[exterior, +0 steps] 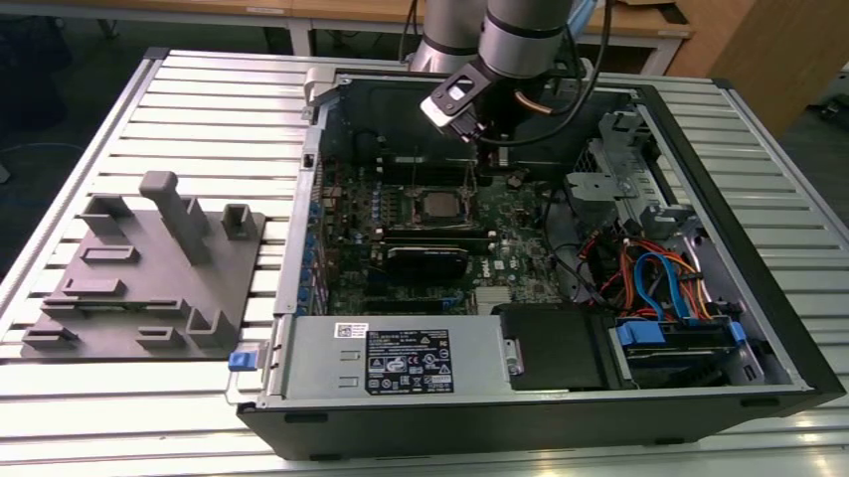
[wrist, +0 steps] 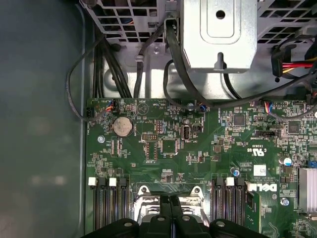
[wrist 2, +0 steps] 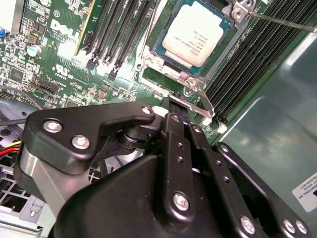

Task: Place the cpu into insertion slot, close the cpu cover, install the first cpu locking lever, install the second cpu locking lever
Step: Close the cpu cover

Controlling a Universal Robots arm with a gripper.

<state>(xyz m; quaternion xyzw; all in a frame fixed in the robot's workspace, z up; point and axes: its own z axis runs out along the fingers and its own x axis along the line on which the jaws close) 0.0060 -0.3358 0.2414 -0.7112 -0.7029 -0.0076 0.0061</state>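
My claw (wrist 2: 173, 103) sat nearest the second wrist camera, and I read it as closed. Its two black fingers (wrist 2: 171, 148) ran side by side and met at the tips, with nothing visible between them. Just beside those tips lay the bent silvery end of a lever (wrist 2: 204, 99). From that angle I could not tell whether finger and lever touched. Right past it was the cover (wrist 2: 188, 79), standing raised beside the cpu (wrist 2: 195, 35). The cpu rested in the slot (wrist 2: 157, 51), its dull metal top showing uncovered. At the slot's far corner a second lever (wrist 2: 282, 21) showed as a thin rod running out over the long black memory slots (wrist 2: 247, 64).

In the first wrist view the green board (wrist: 148, 168) stretched away from the fingertips. A coin cell (wrist: 122, 126) sat farther out, and black cables (wrist: 173, 74) looped beyond the board's edge.

In the exterior view the arm (exterior: 518, 30) reached down into the open case (exterior: 558, 417), which lay on its side on the slatted bench (exterior: 199, 89). A power supply (exterior: 385, 360) filled the case's nearer end. A grey fixture plate (exterior: 133, 298) stood on the bench apart from the case, toward the exterior view's left.
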